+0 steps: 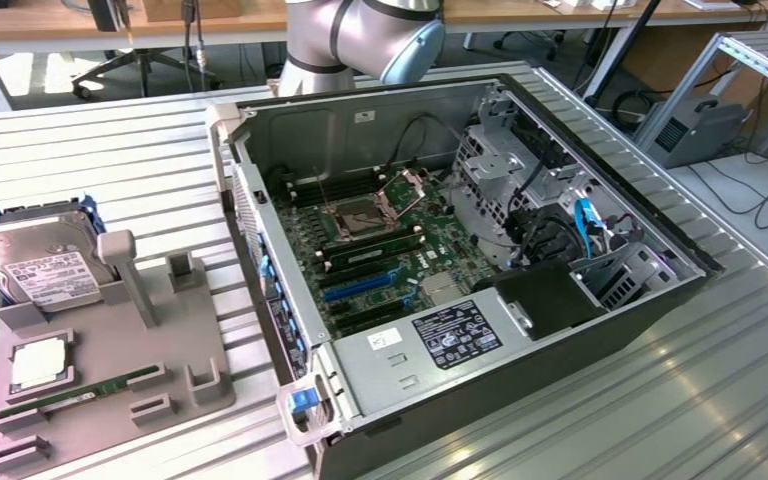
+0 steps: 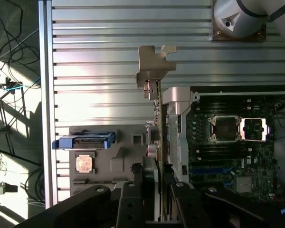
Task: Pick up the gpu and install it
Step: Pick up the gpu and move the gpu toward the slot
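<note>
The jaws are closed on the gpu (image 2: pixel 157 114), one black finger (image 2: pixel 135 190) pressed against each face of the card. In the wrist view the card is seen edge-on. It runs straight away from the jaws, with its silver bracket (image 2: pixel 154 61) at the far end. The card is held up in the air, clear of everything below and not yet seated in the machine. From the wrist camera its edge lines up with the strip between the grey fixture tray (image 1: pixel 104 380) and the near wall of the open computer case (image 1: pixel 357 125), and the bracket reaches out over the slatted bench (image 1: pixel 91 150).

The case lies on its side on the bench with the motherboard (image 1: pixel 371 250) exposed. The processor socket (image 1: pixel 357 215) stands open in the middle of it, and the power supply (image 1: pixel 451 335) with its labels sits at the near end. The fixture tray stands on the exterior view's left, just beside the case. It carries a silver hard drive (image 1: pixel 37 265) with a white label, a square processor chip (image 1: pixel 40 362) and a thin green RAM stick (image 1: pixel 77 392). The arm (image 1: pixel 357 40) rises behind the case.
</note>
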Motion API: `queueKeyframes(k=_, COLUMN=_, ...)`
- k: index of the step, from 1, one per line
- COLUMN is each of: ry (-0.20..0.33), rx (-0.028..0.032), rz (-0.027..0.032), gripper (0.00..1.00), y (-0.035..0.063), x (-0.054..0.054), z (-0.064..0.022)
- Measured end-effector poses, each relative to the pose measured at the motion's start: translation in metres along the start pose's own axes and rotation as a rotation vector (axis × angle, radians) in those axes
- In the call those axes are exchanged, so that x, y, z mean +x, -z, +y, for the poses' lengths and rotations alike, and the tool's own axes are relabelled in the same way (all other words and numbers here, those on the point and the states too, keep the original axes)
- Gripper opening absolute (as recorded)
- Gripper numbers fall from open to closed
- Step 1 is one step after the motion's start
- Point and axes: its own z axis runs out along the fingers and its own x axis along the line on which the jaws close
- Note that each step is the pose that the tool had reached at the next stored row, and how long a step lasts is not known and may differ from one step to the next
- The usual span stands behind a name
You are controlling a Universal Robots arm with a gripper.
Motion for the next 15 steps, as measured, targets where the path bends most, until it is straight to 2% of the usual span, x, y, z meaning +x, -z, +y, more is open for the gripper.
queueKeyframes(k=3, ry=0.0, rx=0.0002, rz=0.0, gripper=0.27, y=0.0001, x=-0.0001, z=-0.0022)
queueKeyframes(k=6, ry=0.0, rx=0.0021, rz=-0.0001, gripper=0.27, y=0.0001, x=-0.0001, z=-0.0023)
queueKeyframes(k=15, ry=0.0, rx=0.0023, rz=-0.0001, gripper=0.27, y=0.0001, x=-0.0001, z=-0.0009)
